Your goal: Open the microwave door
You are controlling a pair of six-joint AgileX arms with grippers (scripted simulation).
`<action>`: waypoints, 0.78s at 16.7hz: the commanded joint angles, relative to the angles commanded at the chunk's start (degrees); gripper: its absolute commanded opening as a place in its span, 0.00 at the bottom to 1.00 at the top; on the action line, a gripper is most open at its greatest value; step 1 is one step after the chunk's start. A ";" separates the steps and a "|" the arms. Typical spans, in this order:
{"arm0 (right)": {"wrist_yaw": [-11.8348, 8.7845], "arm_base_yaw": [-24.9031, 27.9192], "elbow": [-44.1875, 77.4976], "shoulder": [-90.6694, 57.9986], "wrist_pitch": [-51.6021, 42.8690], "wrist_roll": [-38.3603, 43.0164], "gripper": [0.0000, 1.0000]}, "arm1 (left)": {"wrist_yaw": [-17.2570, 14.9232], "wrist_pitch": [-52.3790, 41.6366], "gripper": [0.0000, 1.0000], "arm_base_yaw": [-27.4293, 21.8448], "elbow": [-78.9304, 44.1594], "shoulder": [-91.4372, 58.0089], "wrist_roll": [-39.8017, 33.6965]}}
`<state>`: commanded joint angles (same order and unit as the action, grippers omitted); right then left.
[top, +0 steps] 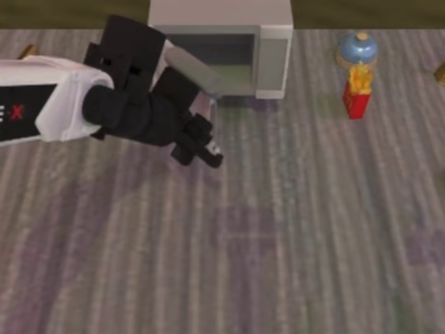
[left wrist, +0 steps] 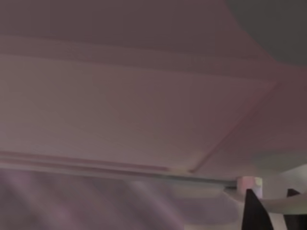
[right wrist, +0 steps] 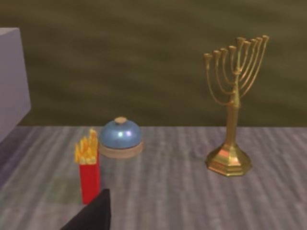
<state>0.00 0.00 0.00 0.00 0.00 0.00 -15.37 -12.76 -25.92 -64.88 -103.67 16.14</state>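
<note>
The microwave stands at the back middle of the table, its dark cavity showing. The microwave door is swung partly out toward the left front, hinged on the left side. My left gripper sits at the door's free edge, shut on the door's slim handle. In the left wrist view the pale door panel fills most of the picture, and the left gripper has a pale bar running between its dark fingers. My right gripper is parked outside the top view.
The narrow grey control panel is on the microwave's right. A blue bell and a red box of fries stand at the back right. A gold candelabrum stands farther right.
</note>
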 joint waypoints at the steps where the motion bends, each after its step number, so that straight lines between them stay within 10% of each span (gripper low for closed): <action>1: 0.00 0.00 0.00 0.00 0.00 0.00 1.00 | -0.37 -0.16 0.00 0.28 0.15 0.07 0.56; 13: 0.00 0.00 0.00 0.00 0.00 0.00 1.00 | -0.47 -0.20 0.00 0.35 0.19 0.10 0.71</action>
<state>0.00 0.00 0.00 0.00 0.00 0.00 -15.84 -12.96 -25.57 -64.68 -103.58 16.85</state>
